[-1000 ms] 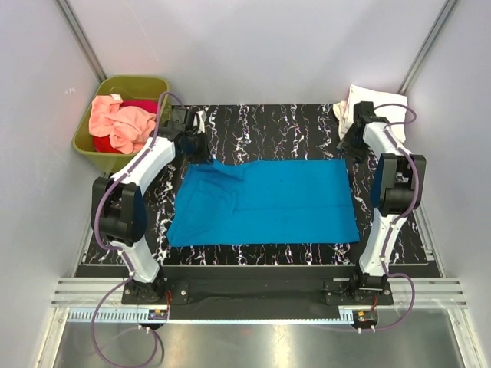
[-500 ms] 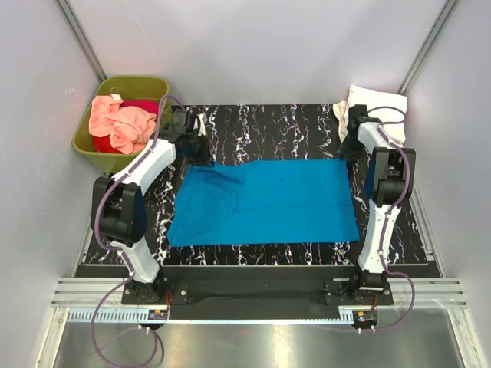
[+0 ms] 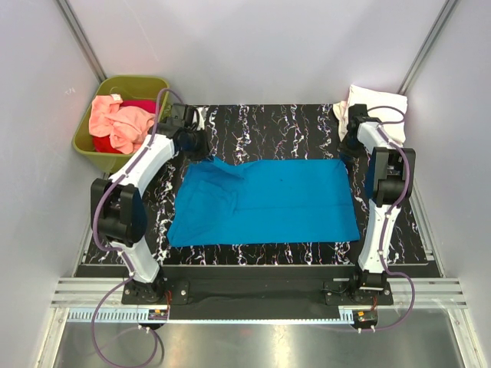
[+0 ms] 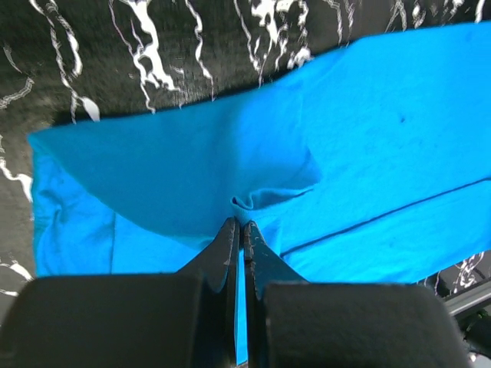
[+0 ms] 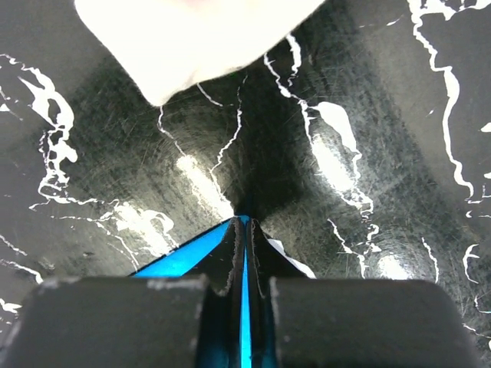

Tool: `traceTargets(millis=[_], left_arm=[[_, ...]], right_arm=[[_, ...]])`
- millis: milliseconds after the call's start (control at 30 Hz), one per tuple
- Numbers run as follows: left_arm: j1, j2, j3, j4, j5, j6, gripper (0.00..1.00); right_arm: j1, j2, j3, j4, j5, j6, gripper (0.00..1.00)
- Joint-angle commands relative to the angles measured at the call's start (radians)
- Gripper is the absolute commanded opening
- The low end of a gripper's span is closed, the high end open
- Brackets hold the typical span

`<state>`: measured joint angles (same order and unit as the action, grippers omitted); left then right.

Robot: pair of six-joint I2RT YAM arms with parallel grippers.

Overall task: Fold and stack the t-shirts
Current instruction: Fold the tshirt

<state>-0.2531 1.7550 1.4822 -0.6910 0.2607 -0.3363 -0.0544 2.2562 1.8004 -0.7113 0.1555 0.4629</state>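
Left wrist view: blue t-shirt [image 4: 368, 138] edge between the 2 left fingers [image 4: 226, 249].

Blue shirt [image 3: 265, 201]: bright blue, spread flat as a wide rectangle in the middle of the surface [image 3: 268, 123]; its left part is creased.
Blue shirt's far corners: the left one is puckered and nipped by the left tool [image 4: 239, 230]; the right one is nipped by the right tool [image 5: 244, 226].
Cream shirt [image 3: 376, 103]: bundled at the surface's far-right corner, apart from the blue shirt.
Salmon shirt [image 3: 115, 123]: crumpled in the tub [image 3: 84, 142].
Red shirt [image 3: 140, 106]: in the tub beside the salmon shirt, mostly hidden.
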Motion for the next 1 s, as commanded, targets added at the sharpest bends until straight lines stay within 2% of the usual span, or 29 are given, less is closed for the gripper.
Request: traceTargets(millis=[0,133,433,567,967], left_arm=[[0.005,-0.072,0.095,-0.053,-0.026,0.017,0.00],[0.005,-0.127,0.098,-0.079,-0.031,0.010,0.00],[0.005,-0.297,-0.092,-0.070,-0.049,-0.006,0.00],[0.005,-0.353,-0.187,-0.068,-0.061,-0.003,0.00],[0.005,-0.485,-0.347,-0.087,-0.123,0.013,0.00]], right_arm=[[-0.004,-0.096,0.001,-0.001,-0.039,0.005,0.00],[-0.002,-0.216,-0.064,-0.007,-0.043,0.010,0.00],[-0.004,-0.475,-0.332,0.010,-0.034,0.020,0.00],[-0.004,-0.532,-0.446,0.032,-0.042,0.028,0.00],[-0.004,-0.604,-0.555,0.021,0.039,0.043,0.00]])
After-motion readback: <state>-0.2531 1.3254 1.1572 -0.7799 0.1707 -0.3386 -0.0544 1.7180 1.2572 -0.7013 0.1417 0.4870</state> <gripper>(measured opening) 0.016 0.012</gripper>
